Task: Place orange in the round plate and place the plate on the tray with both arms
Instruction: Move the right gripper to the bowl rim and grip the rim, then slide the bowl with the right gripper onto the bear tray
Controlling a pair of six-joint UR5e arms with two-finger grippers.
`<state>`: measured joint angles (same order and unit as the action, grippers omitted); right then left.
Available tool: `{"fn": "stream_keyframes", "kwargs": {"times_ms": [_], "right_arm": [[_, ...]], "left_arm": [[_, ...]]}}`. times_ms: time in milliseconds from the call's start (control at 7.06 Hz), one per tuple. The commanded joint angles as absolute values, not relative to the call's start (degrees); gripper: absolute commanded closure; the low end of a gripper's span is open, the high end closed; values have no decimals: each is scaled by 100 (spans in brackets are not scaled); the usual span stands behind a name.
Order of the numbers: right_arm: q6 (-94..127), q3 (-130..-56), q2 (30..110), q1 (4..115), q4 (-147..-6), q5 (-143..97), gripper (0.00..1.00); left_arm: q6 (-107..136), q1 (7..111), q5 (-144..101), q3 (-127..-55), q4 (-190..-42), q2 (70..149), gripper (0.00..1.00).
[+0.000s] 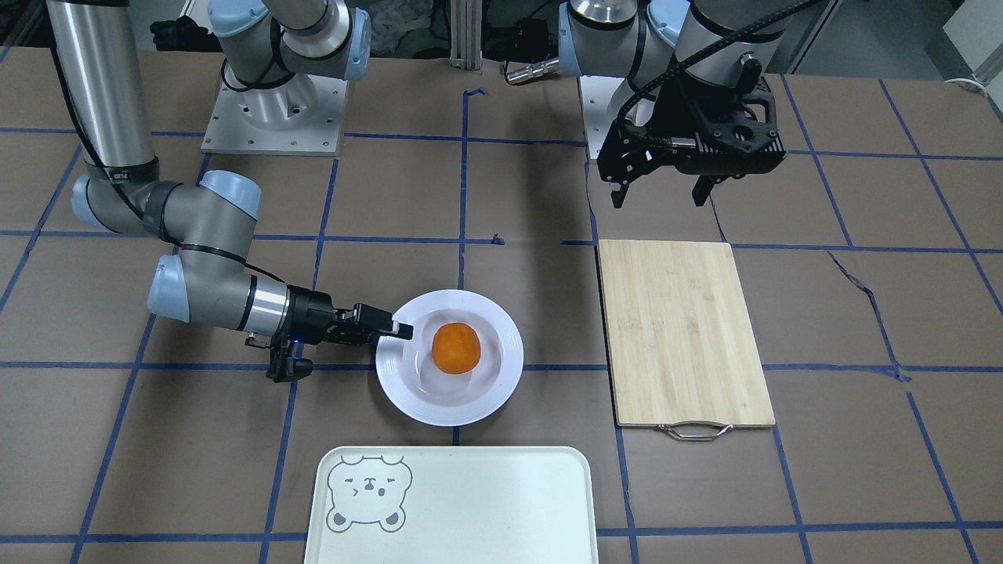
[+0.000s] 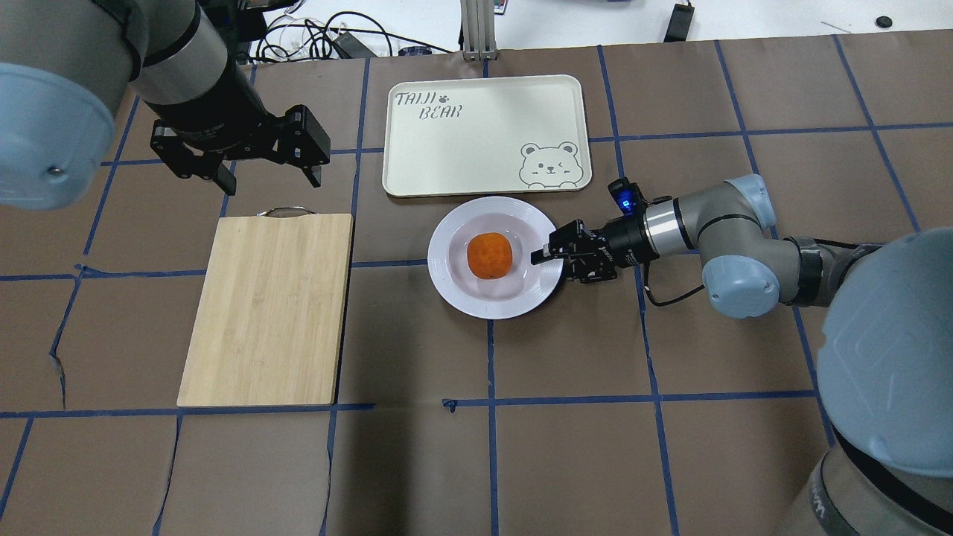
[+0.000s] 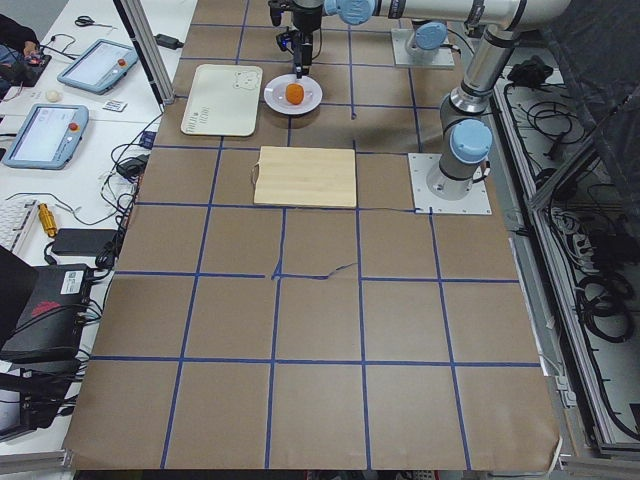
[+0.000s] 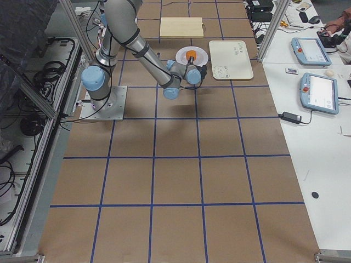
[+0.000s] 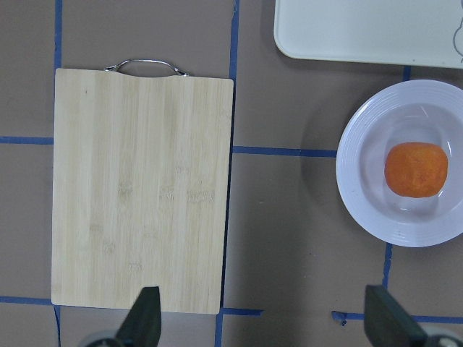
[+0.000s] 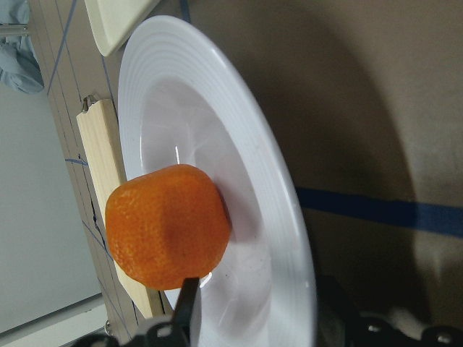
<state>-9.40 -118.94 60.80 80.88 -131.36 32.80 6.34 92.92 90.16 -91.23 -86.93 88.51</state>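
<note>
The orange (image 1: 456,348) (image 2: 489,255) lies in the sunken centre of the white round plate (image 1: 501,384) (image 2: 454,290), which rests flat on the table. My right gripper (image 1: 400,330) (image 2: 540,258) reaches in low from the side and is closing on the plate's rim. In the right wrist view one finger lies over the plate (image 6: 239,166) beside the orange (image 6: 166,224), the other under the rim. The cream tray (image 1: 470,501) (image 2: 476,141) with its bear drawing lies beside the plate. My left gripper (image 1: 660,192) (image 2: 268,175) hangs open above the table, holding nothing.
A bamboo cutting board (image 1: 682,329) (image 2: 268,305) with a metal handle lies below the left gripper, on the far side of the plate from the right arm. Brown paper with blue tape lines covers the table. Tablets and cables sit on a side bench past the tray.
</note>
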Motion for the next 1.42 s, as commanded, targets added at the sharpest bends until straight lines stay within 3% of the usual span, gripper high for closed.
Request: {"fn": "stream_keyframes", "kwargs": {"times_ms": [0, 142, 566, 1274], "right_arm": [[-940, -11918, 6056, 8103, -13148, 3287, 56], [-949, -11918, 6056, 8104, -13140, 3296, 73], [-923, -11918, 6134, 8121, -13122, 3384, 94], [1139, -11761, 6976, 8139, -13035, 3401, 100]], "left_arm": [[642, 9290, 9018, -9123, -8692, 8851, 0], [633, 9290, 9018, -9123, -8692, 8851, 0], [642, 9290, 9017, -9123, -8692, 8851, 0], [642, 9290, 9018, -9114, -8692, 8851, 0]]}}
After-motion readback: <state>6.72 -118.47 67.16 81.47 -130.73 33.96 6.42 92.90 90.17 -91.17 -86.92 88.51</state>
